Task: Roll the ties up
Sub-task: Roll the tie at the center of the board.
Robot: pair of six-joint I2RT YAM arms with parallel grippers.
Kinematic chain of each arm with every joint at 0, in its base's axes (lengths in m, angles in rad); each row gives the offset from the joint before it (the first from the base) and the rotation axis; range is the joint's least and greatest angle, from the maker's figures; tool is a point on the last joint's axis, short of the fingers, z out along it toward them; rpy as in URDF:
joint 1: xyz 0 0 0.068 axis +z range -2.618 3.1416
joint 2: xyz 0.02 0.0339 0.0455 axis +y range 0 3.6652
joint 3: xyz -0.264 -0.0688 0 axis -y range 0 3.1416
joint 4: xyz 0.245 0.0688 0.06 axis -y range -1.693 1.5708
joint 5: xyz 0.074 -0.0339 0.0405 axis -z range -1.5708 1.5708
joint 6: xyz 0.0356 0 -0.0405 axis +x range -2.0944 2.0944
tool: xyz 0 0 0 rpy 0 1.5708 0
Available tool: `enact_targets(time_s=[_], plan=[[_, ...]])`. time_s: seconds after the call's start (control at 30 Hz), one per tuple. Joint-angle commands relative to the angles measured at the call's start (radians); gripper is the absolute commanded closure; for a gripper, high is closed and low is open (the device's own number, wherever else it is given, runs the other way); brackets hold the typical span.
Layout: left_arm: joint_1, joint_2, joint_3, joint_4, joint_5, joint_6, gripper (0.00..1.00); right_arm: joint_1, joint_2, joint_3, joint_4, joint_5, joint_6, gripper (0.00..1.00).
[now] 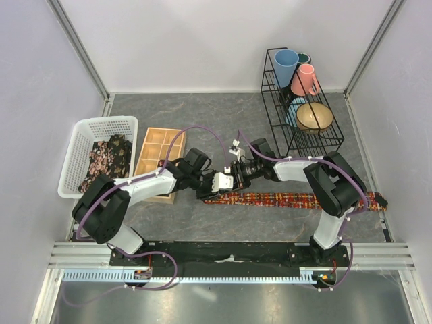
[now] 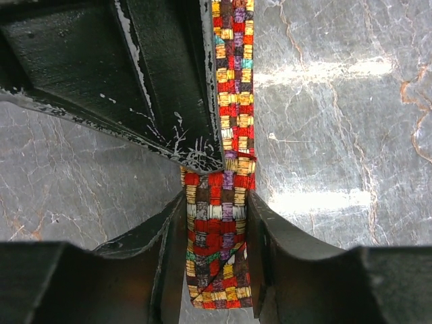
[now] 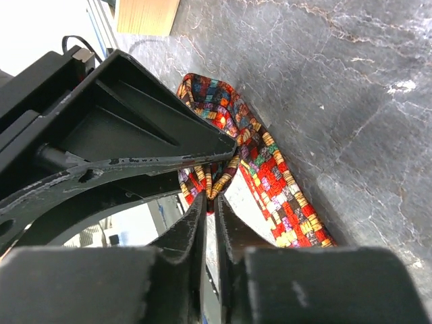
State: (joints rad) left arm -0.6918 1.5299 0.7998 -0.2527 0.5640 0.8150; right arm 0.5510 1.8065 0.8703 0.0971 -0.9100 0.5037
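Observation:
A long tie (image 1: 297, 200), woven in red, orange and yellow checks, lies flat across the table. Both grippers meet at its left end. My left gripper (image 1: 217, 183) holds the folded tip, one finger against each side edge of the tie (image 2: 219, 229). My right gripper (image 1: 234, 172) is nearly closed and pinches a raised fold of the tie (image 3: 270, 175) between its fingertips (image 3: 199, 209). The right gripper's finger (image 2: 169, 88) reaches in just above the left gripper's grip. More dark floral ties (image 1: 104, 162) lie in the white basket.
A white plastic basket (image 1: 74, 158) stands at the left. A wooden compartment tray (image 1: 158, 158) stands beside it, under the left arm. A black wire rack (image 1: 300, 131) with cups and a bowl stands at the back right.

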Motion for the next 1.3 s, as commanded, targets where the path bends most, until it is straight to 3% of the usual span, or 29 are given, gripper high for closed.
enact_targets(time_s=[0.0,0.03,0.07,0.2,0.3,0.33,0.4,0.63,0.8,0.93,1.07,1.17,1.2,1.27], plan=[[-0.008,0.009,0.036,0.027,-0.009,-0.028,0.57,-0.008,0.007,0.007,0.033,-0.061,0.01,0.73],[-0.011,0.013,0.039,0.024,-0.01,-0.025,0.57,-0.008,0.001,0.007,0.035,-0.063,0.012,0.63],[-0.012,0.015,0.041,0.021,-0.013,-0.024,0.57,-0.008,-0.002,0.006,0.041,-0.061,0.015,0.6],[-0.02,0.032,0.052,0.017,-0.029,-0.017,0.57,-0.006,0.004,0.01,0.07,-0.079,0.045,0.57],[-0.023,0.039,0.065,0.015,-0.03,-0.02,0.56,-0.008,0.014,0.01,0.081,-0.079,0.044,0.69],[-0.023,0.041,0.068,0.013,-0.03,-0.022,0.52,-0.006,0.027,0.015,0.078,-0.081,0.039,0.83],[-0.023,0.036,0.07,0.004,-0.036,-0.028,0.46,-0.006,0.037,0.028,0.014,-0.069,-0.02,0.99],[0.024,-0.054,0.01,-0.123,-0.053,0.084,0.33,-0.016,0.044,0.044,-0.094,-0.023,-0.132,1.0],[0.041,-0.093,-0.028,-0.152,-0.067,0.128,0.35,-0.019,0.04,0.045,-0.094,-0.023,-0.131,1.0],[0.041,-0.077,-0.013,-0.135,-0.046,0.104,0.45,-0.017,0.04,0.053,-0.088,-0.029,-0.123,1.0],[0.038,-0.048,0.021,-0.128,-0.009,0.082,0.55,-0.019,0.034,0.059,-0.088,-0.035,-0.11,0.84],[0.034,-0.025,0.047,-0.125,-0.003,0.082,0.57,-0.019,0.024,0.062,-0.088,-0.032,-0.096,0.63],[0.029,-0.019,0.056,-0.126,-0.003,0.082,0.57,-0.022,0.014,0.064,-0.088,-0.033,-0.094,0.5],[0.025,-0.008,0.064,-0.126,-0.003,0.084,0.58,-0.023,0.005,0.065,-0.089,-0.038,-0.087,0.39]])
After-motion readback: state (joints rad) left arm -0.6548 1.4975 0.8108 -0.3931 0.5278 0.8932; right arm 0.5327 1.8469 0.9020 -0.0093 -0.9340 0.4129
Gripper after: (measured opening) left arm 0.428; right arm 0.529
